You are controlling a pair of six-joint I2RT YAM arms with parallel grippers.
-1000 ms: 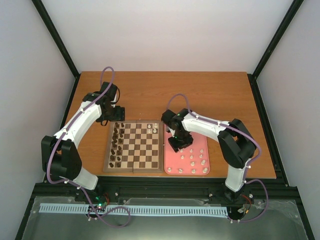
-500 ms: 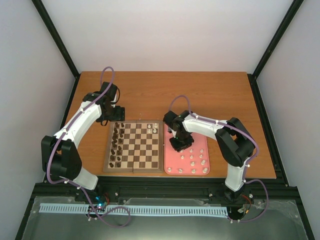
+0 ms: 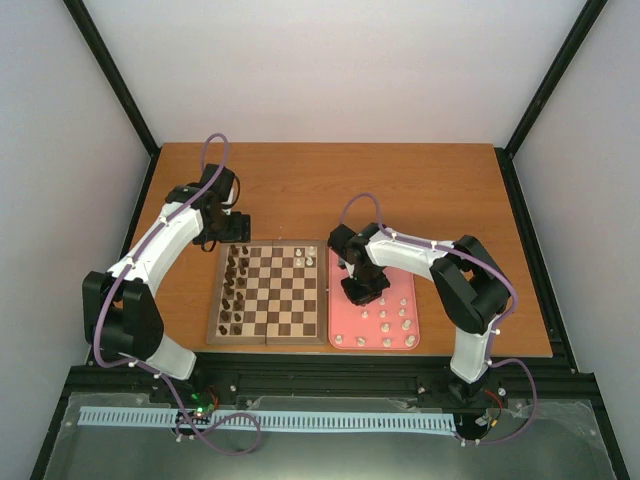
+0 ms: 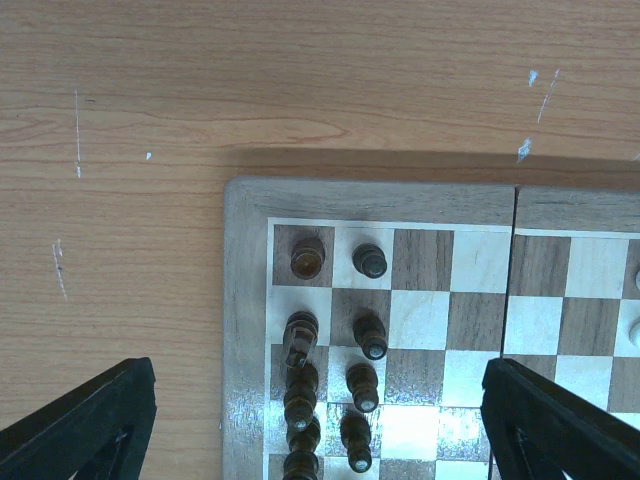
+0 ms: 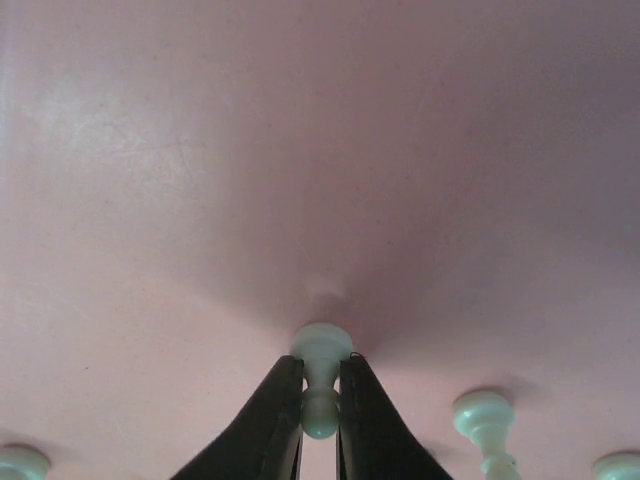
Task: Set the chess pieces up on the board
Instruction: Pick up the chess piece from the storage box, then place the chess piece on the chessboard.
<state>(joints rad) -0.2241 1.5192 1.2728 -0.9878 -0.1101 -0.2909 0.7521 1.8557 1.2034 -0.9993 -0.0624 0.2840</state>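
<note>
Many cream-white chess pieces stand on the pink tray at the near right of the worktop. Over the tray's far left part, the right tool has come down slightly since a second ago. Its jaws, spread then, are now pressed in on one upright cream piece and pinch it around its narrow stem, its base on the pink surface. Just left of the tray lies the board, unmoved. Dark pieces fill two files along its left side, and four cream ones stand near its far right corner. At the board's far left corner the left tool hovers as before, its fingers spread wide and holding nothing.
</note>
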